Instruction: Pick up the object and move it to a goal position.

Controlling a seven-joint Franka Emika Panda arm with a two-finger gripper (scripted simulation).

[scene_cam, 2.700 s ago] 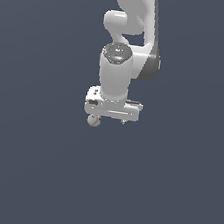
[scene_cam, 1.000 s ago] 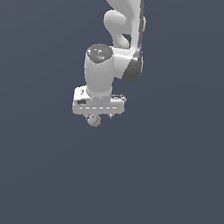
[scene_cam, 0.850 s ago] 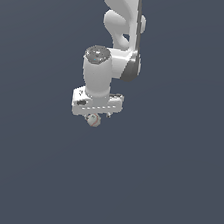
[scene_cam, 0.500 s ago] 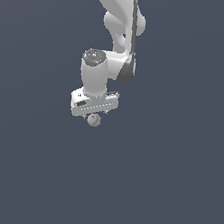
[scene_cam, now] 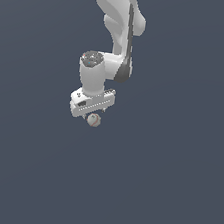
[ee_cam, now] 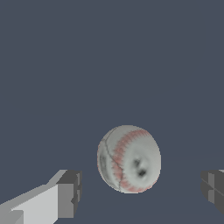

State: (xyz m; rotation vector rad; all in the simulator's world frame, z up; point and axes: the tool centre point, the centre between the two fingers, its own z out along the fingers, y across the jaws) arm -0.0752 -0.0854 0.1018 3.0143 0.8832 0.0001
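Between spread fingers (ee_cam: 70, 192), ball (ee_cam: 129, 159), untouched

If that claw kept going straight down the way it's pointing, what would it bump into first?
Most likely the ball: the gripper points down at it, with the ball between its open fingers, apparently touching neither. Depth past the ball is unclear.

Glossy white arm (scene_cam: 117, 14) — dark-grey fingertips (ee_cam: 70, 192)

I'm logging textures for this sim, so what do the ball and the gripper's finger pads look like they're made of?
The ball looks like a leather baseball: matte off-white skin with curved red stitching, though it is only a rendered texture. The finger pads look like dark grey rubber or plastic, blocky and dull; the gripper body reads as smooth white plastic.
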